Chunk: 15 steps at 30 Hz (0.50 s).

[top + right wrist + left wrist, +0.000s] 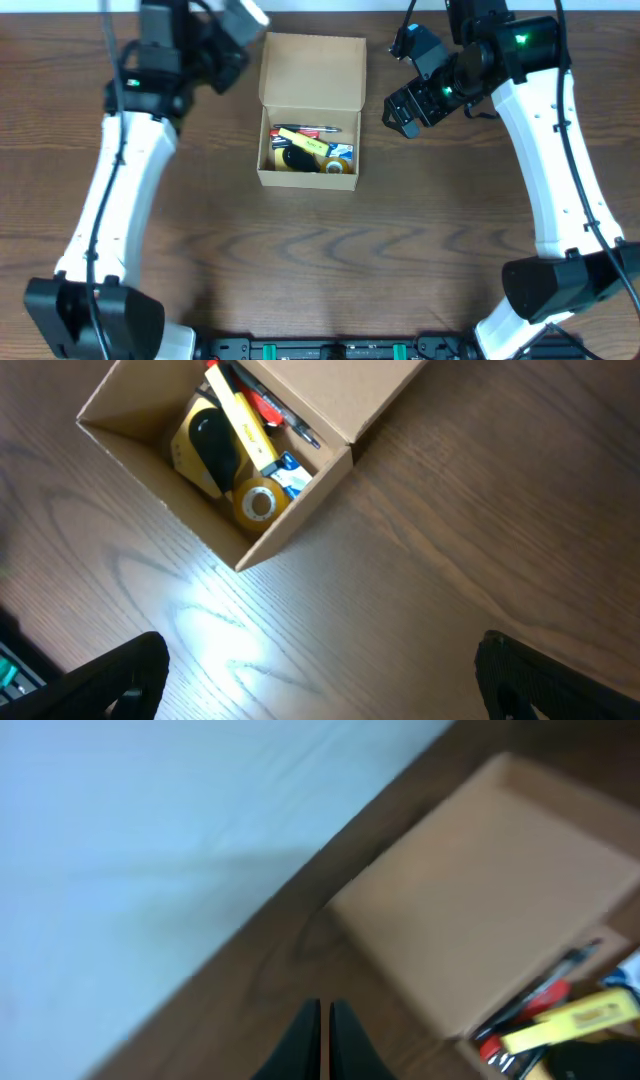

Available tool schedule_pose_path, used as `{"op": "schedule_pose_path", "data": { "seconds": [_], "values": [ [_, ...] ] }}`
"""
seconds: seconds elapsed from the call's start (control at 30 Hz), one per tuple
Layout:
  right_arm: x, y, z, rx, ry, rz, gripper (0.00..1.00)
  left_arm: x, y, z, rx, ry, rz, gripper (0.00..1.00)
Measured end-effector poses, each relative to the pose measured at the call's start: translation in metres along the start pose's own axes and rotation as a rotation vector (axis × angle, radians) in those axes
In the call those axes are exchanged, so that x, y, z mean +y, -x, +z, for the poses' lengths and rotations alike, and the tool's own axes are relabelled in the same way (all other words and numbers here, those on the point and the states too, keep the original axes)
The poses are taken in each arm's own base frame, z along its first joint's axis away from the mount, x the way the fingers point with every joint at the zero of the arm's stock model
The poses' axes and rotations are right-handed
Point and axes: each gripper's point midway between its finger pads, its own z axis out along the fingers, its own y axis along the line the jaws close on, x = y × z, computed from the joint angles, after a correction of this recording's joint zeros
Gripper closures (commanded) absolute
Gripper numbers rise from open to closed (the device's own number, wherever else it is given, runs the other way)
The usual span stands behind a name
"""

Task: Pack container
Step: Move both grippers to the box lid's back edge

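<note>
The tan cardboard container [308, 178] sits at the table's back middle with its flap lid [312, 70] standing open. Inside lie pens, a yellow marker [302, 142], a black item and a tape roll [333, 166]. It also shows in the right wrist view [295, 510] and the left wrist view [480, 900]. My left gripper [327, 1035] is shut and empty, up near the lid's left back corner [235, 30]. My right gripper [405, 108] is open and empty, to the right of the container; its fingers show wide apart [320, 680].
The wooden table [320, 270] surrounds the container. A pale blue wall [150, 840] lies beyond the table's back edge. The arms' bases stand at the front left and front right.
</note>
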Motion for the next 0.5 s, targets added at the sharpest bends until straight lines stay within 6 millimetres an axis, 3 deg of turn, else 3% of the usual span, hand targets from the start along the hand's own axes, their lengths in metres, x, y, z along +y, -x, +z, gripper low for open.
{"op": "schedule_pose_path", "data": {
  "seconds": [0.13,0.3,0.4,0.5],
  "values": [
    [0.000,0.000,0.000,0.000,0.000,0.000,0.01,0.033,-0.036,0.002,0.043,0.030,-0.200,0.94],
    [-0.003,-0.001,0.000,0.006,-0.018,0.000,0.01,0.056,-0.076,0.013,0.087,0.035,-0.450,0.94],
    [-0.004,-0.002,0.000,0.009,-0.026,0.000,0.01,0.057,-0.103,0.033,0.135,0.019,-0.610,0.94],
    [-0.005,-0.002,0.000,0.011,-0.029,0.000,0.01,0.048,-0.115,0.057,0.145,-0.030,-0.704,0.94]
  ]
}}
